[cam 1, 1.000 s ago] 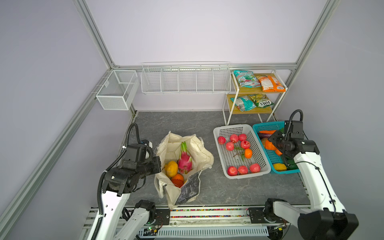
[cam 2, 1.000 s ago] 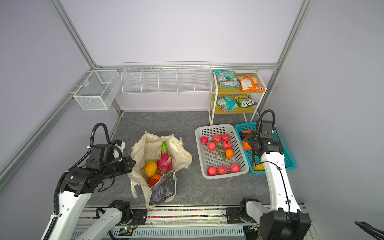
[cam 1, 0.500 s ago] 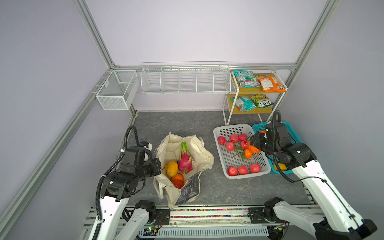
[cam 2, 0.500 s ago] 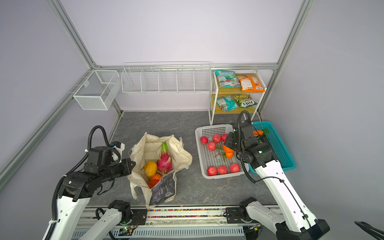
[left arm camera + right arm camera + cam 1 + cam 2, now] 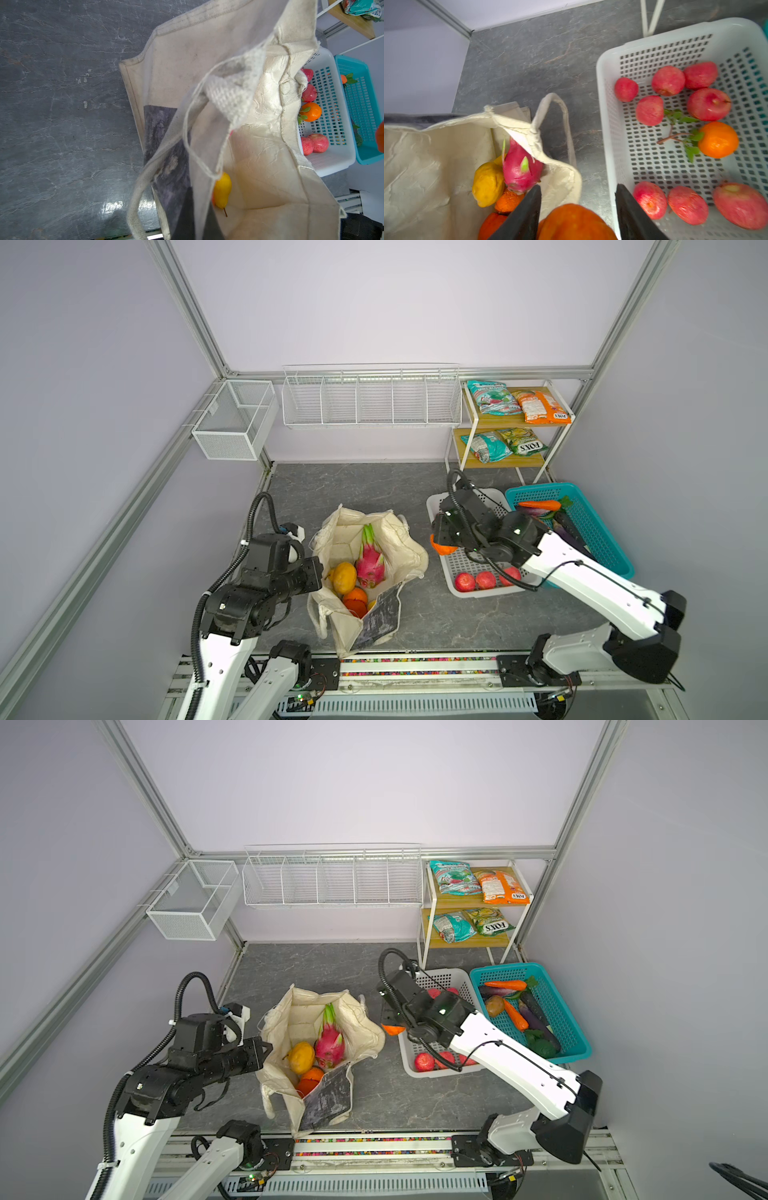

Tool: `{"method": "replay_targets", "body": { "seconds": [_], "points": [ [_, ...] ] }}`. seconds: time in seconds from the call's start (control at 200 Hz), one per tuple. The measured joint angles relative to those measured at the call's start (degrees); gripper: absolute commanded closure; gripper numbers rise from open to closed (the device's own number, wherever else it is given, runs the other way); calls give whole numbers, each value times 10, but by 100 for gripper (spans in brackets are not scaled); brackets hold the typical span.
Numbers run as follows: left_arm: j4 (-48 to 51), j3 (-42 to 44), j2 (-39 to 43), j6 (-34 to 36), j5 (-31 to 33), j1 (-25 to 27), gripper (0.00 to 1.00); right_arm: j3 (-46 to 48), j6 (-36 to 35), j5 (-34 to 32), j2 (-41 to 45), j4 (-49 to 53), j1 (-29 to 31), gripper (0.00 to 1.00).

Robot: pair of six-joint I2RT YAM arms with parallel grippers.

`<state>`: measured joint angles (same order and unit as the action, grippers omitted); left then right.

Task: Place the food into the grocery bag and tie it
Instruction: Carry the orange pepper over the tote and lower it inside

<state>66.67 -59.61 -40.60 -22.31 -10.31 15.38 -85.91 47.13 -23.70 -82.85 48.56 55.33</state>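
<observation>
Reviewer: Grip on the right gripper (image 5: 578, 187)?

Tagger: Jaws half-spread around orange fruit (image 5: 575, 222), up in the air between white basket (image 5: 478, 593) and grocery bag (image 5: 411, 560). Looks smooth, round and firm. Could roll out, so best pinched across its widest part.

Reviewer: Left gripper (image 5: 318, 572)?

Tagger: Closed tight at the bag's rim, seemingly propping the floppy canvas open. Dragon fruit (image 5: 370, 558) already inside.

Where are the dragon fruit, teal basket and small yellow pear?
dragon fruit (image 5: 369, 564): in a top view, pink body.
teal basket (image 5: 540, 489): in a top view, far rim.
small yellow pear (image 5: 222, 191): left wrist view, middle.
</observation>
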Motion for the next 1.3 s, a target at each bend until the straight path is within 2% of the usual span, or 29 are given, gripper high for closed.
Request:
{"method": "replay_targets", "body": {
  "seconds": [0.195,0.51,1.045,1.3],
  "points": [
    [-2,0,1,0,-3,0,98,-69,-4,21,-101,-26,54,42],
    [-2,0,5,-2,-3,0,98,-165,-4,79,-226,-69,104,42],
    [-1,0,16,-12,-3,0,98,-179,14,146,-297,-118,124,42],
    [-1,0,16,-12,-3,0,98,-179,35,193,-359,-150,132,41]
  ]
}}
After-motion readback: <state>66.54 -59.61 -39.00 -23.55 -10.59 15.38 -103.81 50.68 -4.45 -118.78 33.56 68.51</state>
